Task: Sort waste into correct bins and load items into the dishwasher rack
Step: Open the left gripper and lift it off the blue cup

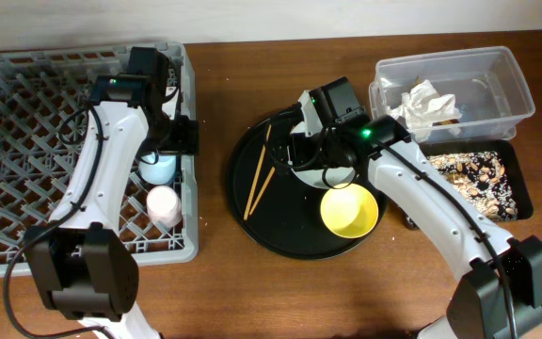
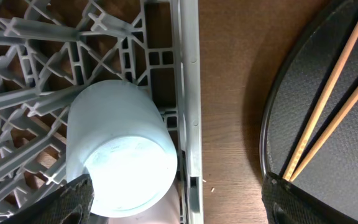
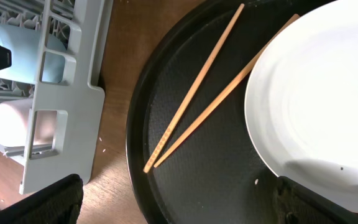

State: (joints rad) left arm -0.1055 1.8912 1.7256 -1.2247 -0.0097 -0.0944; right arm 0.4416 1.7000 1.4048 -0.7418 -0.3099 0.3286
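The grey dishwasher rack [image 1: 26, 122] stands at the left. A small blue cup [image 1: 158, 169] and a small pink cup [image 1: 163, 203] lie in it by its right wall. My left gripper [image 1: 179, 139] is open and empty above that wall. In the left wrist view the blue cup [image 2: 120, 162] lies just past the open fingers [image 2: 179, 202]. My right gripper [image 1: 310, 141] is open and empty over the round black tray [image 1: 280, 231], above the pale plate [image 3: 322, 99]. Two chopsticks [image 1: 260, 171] and a yellow bowl [image 1: 349, 209] lie on that tray.
A clear tub [image 1: 497, 75] at the back right holds a crumpled white napkin [image 1: 426, 104]. A shallow black tray [image 1: 516, 188] in front of it holds brownish food scraps [image 1: 473, 174]. Bare wood shows between the rack and the round tray.
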